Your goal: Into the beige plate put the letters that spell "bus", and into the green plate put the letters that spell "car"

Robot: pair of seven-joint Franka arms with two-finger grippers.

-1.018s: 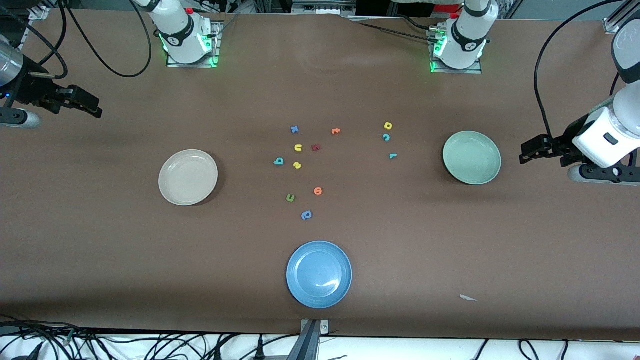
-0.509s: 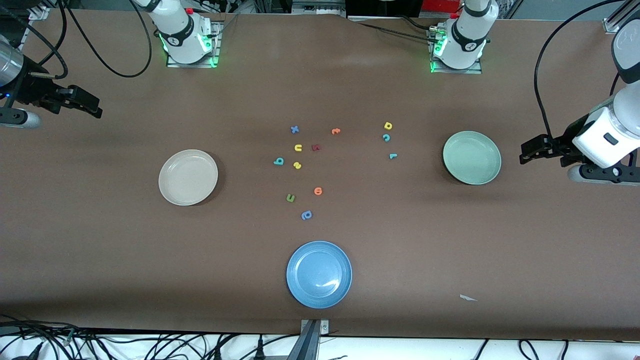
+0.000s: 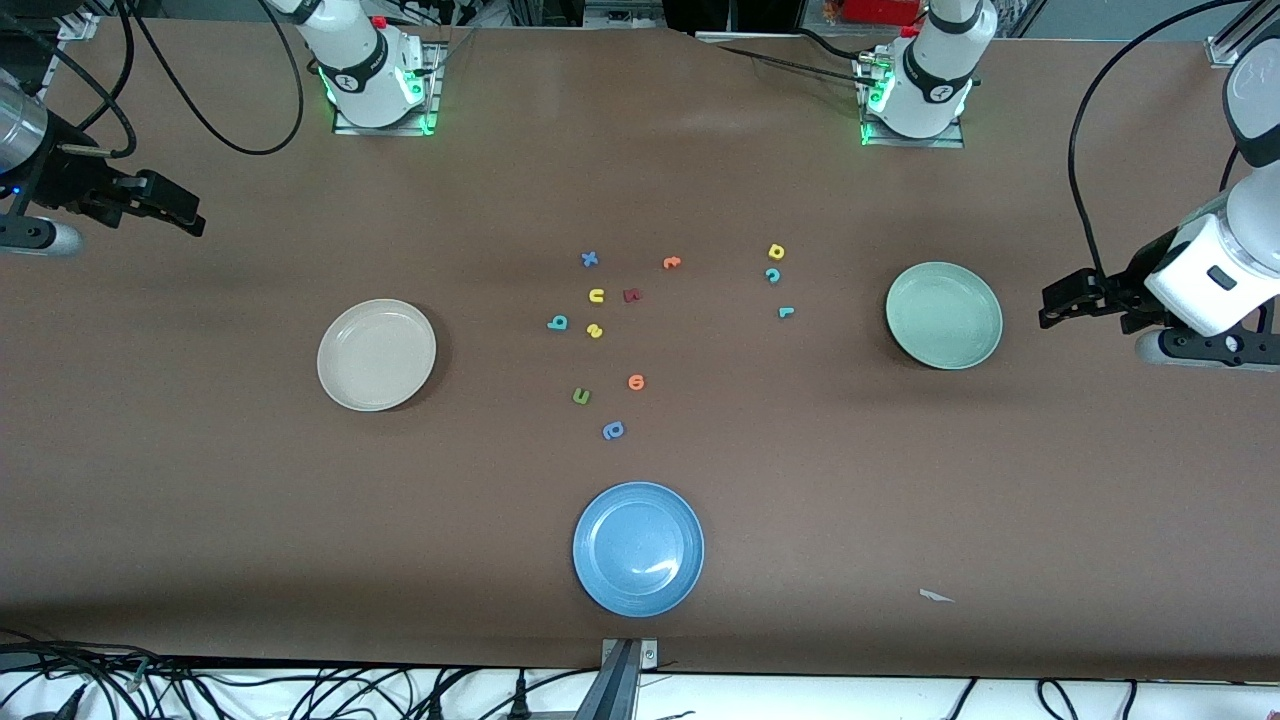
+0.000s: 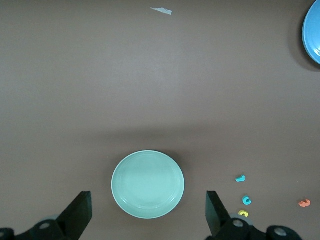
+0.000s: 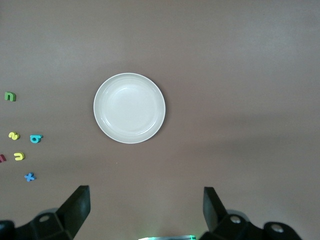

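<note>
The left gripper (image 3: 1050,303) hangs at the left arm's end of the table, just outside the green plate (image 3: 943,315), its fingers spread fully apart and holding nothing. The right gripper (image 3: 185,212) hangs at the right arm's end, equally wide and empty, well apart from the beige plate (image 3: 376,354). Both arms are drawn back to the table's ends with their wrists turned toward the middle, probably so that each camera sees its own plate and the letters stay unobstructed; both wait.

Each plate is empty. The "car" letters lie in a short column near the green plate: yellow "a" (image 3: 776,252) farthest from the front camera, teal "c" (image 3: 772,275) just nearer, teal "r" (image 3: 786,312) nearest. The "bus" letters cluster at the table's middle, toward the beige plate: yellow "u" (image 3: 596,295), teal "b" (image 3: 558,323), yellow "s" (image 3: 594,331). This grouping seems to give each arm the word on its own side.

Distractor letters lie around them, and a blue plate (image 3: 638,548) sits nearest the front camera.
</note>
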